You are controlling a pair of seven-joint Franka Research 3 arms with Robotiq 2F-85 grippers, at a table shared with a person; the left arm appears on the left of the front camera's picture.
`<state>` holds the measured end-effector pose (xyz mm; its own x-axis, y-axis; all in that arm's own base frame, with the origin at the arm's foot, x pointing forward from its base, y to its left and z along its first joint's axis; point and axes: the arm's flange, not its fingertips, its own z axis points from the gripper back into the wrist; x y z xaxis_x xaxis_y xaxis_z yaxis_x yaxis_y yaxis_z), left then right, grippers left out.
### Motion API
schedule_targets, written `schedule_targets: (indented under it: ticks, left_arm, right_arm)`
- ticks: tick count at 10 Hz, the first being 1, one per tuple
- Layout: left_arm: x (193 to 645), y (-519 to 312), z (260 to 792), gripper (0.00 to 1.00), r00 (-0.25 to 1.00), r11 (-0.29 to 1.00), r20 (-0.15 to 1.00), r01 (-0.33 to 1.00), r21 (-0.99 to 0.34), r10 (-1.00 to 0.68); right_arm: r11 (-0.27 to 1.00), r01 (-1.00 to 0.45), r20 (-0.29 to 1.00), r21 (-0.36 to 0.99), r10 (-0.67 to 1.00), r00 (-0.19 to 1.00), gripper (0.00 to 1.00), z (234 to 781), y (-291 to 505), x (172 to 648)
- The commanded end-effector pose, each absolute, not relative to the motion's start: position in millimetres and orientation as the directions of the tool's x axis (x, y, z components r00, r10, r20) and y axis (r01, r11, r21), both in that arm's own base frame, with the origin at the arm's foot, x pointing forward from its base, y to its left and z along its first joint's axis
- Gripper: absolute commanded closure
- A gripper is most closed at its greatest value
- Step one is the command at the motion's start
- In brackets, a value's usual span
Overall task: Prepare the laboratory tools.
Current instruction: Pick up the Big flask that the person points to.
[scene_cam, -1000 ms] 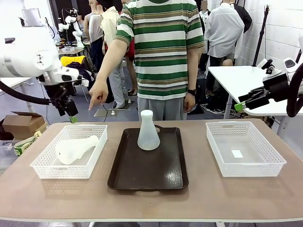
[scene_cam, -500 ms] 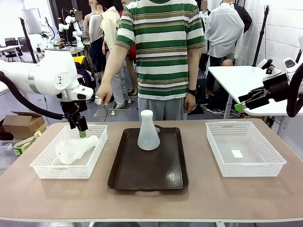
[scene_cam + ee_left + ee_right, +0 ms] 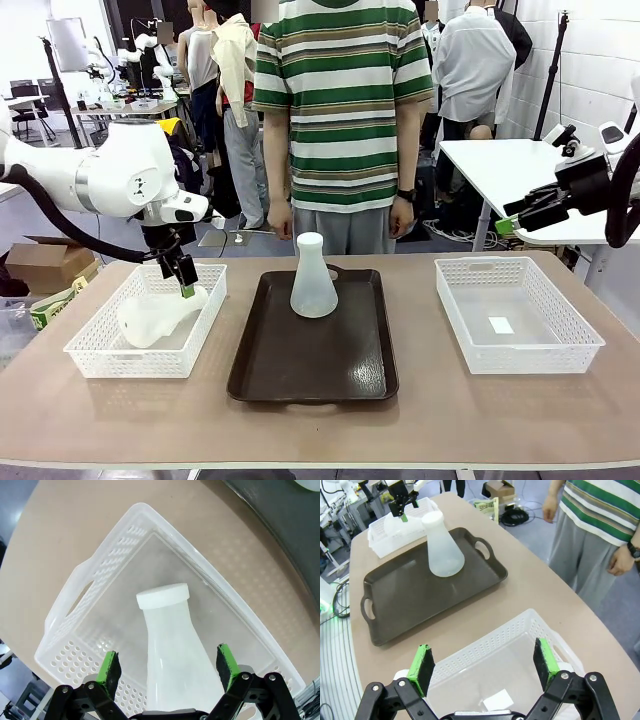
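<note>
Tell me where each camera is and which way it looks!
Front view: sits between the arms, looks across the table at the person; shows the left gripper at the left basket.
Left wrist view: rides the left wrist, looks down at the lying flask; its open gripper stands either side.
Right wrist view: rides the right wrist, looks down at the right basket; shows the open right gripper.
Shared: front and right wrist views both show the upright flask on the tray.
</note>
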<state>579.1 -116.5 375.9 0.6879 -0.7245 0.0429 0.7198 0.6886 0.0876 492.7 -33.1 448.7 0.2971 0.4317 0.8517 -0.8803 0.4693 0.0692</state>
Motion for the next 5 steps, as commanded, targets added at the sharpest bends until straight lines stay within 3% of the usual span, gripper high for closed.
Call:
schedule_targets:
  ticks: [1, 5]
  left_arm:
    - [580.6, -115.6, 367.3, 0.00, 0.686, 0.689, 0.067, 0.721, 0.070, -0.725]
    - [585.6, -116.7, 354.3, 0.00, 0.666, 0.670, 0.074, 0.740, 0.057, -0.742]
  right_arm:
    - [0.475, -0.877, 0.850, 0.066, 0.434, 0.299, 0.00, 448.0, -32.5, 493.2]
    - [0.475, -0.877, 0.850, 0.066, 0.434, 0.299, 0.00, 448.0, -32.5, 493.2]
